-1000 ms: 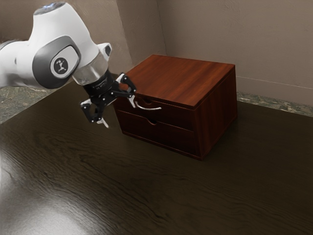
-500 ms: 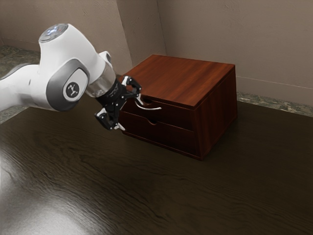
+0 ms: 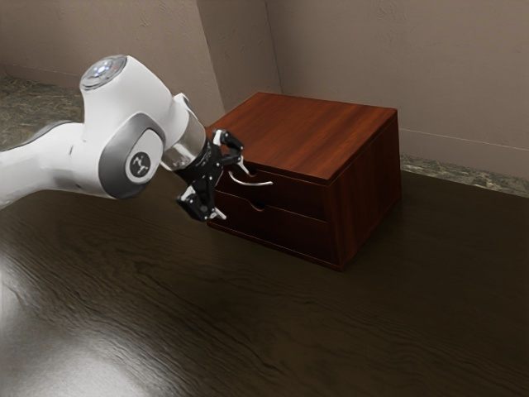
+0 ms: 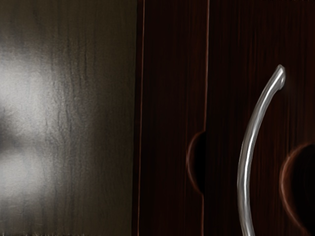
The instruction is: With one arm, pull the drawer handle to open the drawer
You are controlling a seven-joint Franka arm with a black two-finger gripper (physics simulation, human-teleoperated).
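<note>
The drawer handle [image 3: 254,179] sits centre frame on the upper drawer [image 3: 289,195], which looks shut in its cabinet [image 3: 331,132]. My fingers [image 3: 220,177], spread wide, have closed in from the left to its end above the desk [image 3: 248,331]. Pinching should follow.

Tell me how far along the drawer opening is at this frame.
Done: the approach. The open gripper sits at the top drawer, fingers spread above and below the near end of the handle. In hand: the grasp, not yet made. Left: shut on the handle and pull; the drawer front lies flush with the cabinet, so nothing is open.
</note>
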